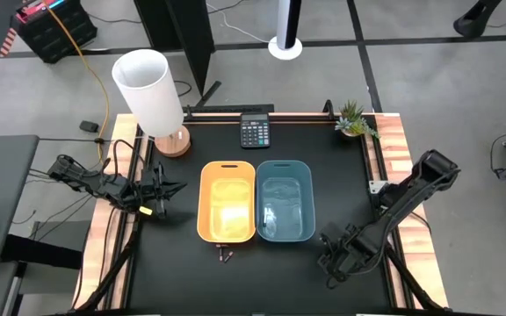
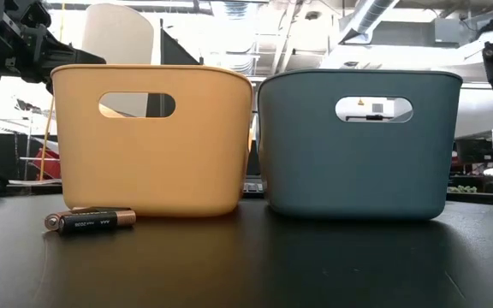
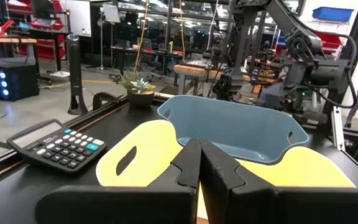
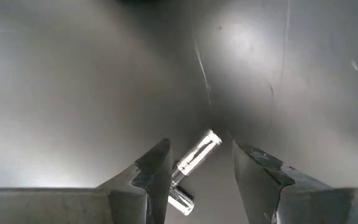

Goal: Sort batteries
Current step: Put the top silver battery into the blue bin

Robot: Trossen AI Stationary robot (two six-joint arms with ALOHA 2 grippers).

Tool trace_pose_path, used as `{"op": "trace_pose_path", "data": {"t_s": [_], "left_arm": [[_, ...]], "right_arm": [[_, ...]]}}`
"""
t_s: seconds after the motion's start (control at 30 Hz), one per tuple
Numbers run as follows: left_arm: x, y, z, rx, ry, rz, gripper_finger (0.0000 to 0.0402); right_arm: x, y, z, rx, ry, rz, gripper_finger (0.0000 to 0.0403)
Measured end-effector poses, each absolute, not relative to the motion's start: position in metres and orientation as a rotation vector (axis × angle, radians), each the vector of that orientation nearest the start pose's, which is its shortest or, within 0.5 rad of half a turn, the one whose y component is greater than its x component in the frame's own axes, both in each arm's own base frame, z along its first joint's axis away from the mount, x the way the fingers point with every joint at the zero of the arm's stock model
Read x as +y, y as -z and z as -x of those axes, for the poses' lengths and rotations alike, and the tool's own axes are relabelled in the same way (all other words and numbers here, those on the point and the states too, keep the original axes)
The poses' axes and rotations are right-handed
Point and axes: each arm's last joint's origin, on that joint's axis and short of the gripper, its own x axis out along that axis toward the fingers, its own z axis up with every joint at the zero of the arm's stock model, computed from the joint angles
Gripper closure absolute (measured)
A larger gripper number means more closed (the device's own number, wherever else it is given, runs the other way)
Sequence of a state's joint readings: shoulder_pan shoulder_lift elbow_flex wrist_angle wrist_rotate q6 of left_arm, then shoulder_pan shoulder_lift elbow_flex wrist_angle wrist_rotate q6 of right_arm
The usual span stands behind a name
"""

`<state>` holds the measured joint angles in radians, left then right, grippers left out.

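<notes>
Bins: 1 yellow bin (image 1: 227,200), 1 blue bin (image 1: 285,199). Contents unclear. Right gripper (image 4: 201,171) fingers spread, 2 silvery batteries (image 4: 197,152) between. Left gripper (image 3: 200,163) fingers clenched, nothing held.

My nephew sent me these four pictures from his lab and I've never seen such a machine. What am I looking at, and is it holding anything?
It is a robot with two dark arms at a black table, each ending in a pair of jaws. One picture looks down from above, one looks level along the tabletop, and two come from cameras on the wrists. On the table stand a yellow bin and a blue bin, with a calculator behind them and dark batteries in front of the yellow bin. The left gripper is shut and empty beside the yellow bin. The right gripper is open over two silvery batteries, not yet holding them.
</notes>
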<state>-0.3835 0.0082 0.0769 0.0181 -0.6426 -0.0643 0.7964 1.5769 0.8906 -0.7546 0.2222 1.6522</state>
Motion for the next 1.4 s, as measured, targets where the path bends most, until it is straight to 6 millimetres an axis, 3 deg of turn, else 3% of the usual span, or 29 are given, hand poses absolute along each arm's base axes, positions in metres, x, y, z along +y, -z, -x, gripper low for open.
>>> {"op": "trace_pose_path", "data": {"t_s": [0.27,0.6,0.73,1.13,1.4], "left_arm": [[-0.016,-0.190,-0.087,-0.082,-0.258,0.092,0.0401],[-0.016,-0.190,-0.087,-0.081,-0.258,0.091,0.0401],[-0.016,-0.190,-0.087,-0.081,-0.258,0.090,0.0401],[-0.016,-0.190,-0.087,-0.081,-0.258,0.090,0.0401],[-0.016,-0.190,-0.087,-0.081,-0.258,0.090,0.0401]], "right_arm": [[0.190,-0.148,-0.186,1.219,0.706,-0.728,0.0223],[0.184,-0.138,-0.194,1.238,0.754,-0.697,0.0229],[0.182,-0.137,-0.194,1.256,0.765,-0.688,0.0255],[0.180,-0.137,-0.192,1.275,0.775,-0.656,0.0389],[0.180,-0.137,-0.192,1.277,0.772,-0.648,0.0400]]}}
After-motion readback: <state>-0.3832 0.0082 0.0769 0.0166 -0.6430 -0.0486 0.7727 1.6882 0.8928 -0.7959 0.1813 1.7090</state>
